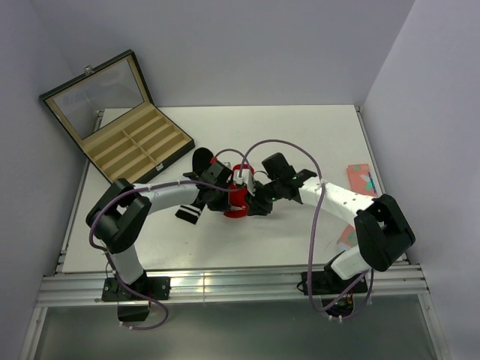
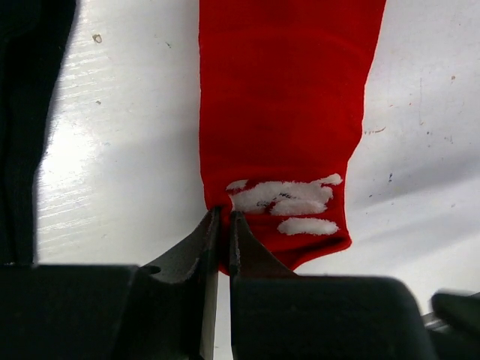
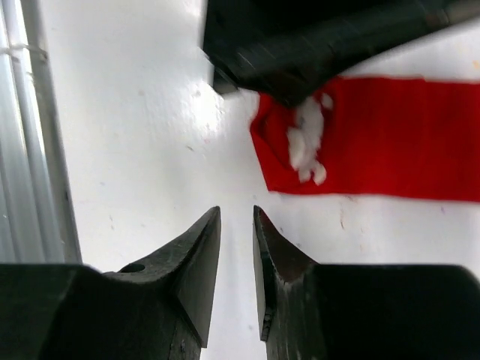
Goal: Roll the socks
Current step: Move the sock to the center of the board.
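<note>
Left gripper (image 2: 224, 214) clenched on red sock (image 2: 285, 112) hem; right gripper (image 3: 236, 211) released, sock at 1 o'clock. Sock flat, not rolled.

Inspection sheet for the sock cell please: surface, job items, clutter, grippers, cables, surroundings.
Surface: white table, faint scuffs.
Job's things: red sock lying at centre; black sock left of it, partly under the left arm.
Clutter: open compartment case, far left; salmon-pink sock, right edge.
Grippers: left gripper fingers shut on the red sock's white-patterned end; right gripper fingers apart, empty, beside that end.
Cables: purple cables arch over both arms.
Surroundings: plain walls; metal rail at near edge.
</note>
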`<state>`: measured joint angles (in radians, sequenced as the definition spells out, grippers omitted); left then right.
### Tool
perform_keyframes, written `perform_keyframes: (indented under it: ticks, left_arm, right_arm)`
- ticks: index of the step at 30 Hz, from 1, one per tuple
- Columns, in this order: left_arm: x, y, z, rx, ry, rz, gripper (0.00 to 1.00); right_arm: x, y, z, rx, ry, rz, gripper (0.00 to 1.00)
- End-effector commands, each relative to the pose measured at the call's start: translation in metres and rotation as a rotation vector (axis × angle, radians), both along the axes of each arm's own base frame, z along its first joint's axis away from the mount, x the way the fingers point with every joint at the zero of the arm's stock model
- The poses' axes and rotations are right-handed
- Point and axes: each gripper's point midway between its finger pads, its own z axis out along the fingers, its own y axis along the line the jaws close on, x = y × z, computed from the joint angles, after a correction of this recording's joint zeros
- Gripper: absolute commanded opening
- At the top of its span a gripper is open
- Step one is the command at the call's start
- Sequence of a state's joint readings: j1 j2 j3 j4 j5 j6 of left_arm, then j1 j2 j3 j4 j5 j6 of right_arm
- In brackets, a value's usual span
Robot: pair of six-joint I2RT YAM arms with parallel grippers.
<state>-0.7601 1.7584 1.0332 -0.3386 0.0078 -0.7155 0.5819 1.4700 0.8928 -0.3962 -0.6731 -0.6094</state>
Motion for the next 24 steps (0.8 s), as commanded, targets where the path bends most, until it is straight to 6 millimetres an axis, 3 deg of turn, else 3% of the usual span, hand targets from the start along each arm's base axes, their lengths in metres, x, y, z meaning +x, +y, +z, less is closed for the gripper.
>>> perform_keyframes:
  ticks: [1,4,13,24]
  left_arm:
    - [-0.01,0.011,-0.01,0.05,0.064,-0.043,0.0]
    - [-0.008,0.016,-0.009,0.046,0.067,-0.04,0.0]
    - [-0.006,0.023,-0.007,0.033,0.07,-0.042,0.0]
    - [-0.001,0.023,-0.012,0.038,0.076,-0.057,0.0]
  right_arm:
    - [0.002,0.029,0.038,0.101,-0.079,0.046,0.31]
    - [0.003,0.04,0.04,0.129,-0.122,0.036,0.31]
    - [0.003,0.058,0.008,0.106,-0.14,0.038,0.29]
    - [0.009,0.064,-0.022,0.066,-0.103,-0.017,0.28]
